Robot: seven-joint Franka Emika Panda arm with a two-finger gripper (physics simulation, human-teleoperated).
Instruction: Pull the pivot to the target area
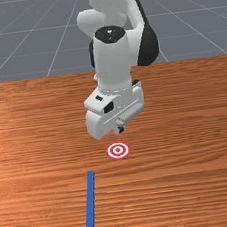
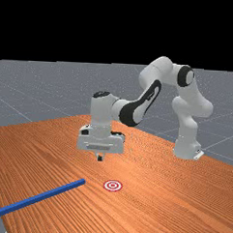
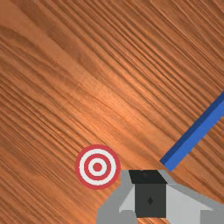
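Blue bar (image 1: 90,206), taken as the pivot: lower left of the front view, lying on the bench (image 1: 194,176). Long axis runs away from the arm (image 2: 128,112), tilted a little; near end sits below and left of the fingers (image 1: 120,130) in the front view. In the far view, the bar slants from centre-left down to the lower left corner, far end at or past the bench edge. Target (image 1: 117,150) is seen between fingers and bar end in the front view, to one side of the bar's line, apart from it. Fingers are judged closed together, nothing held, raised above the bench. Bar probably has to be reached past the target, fingers lowered on its side away from the target, then drawn across. Target is flat, likely no obstacle; landing on top of the bar is the risk.
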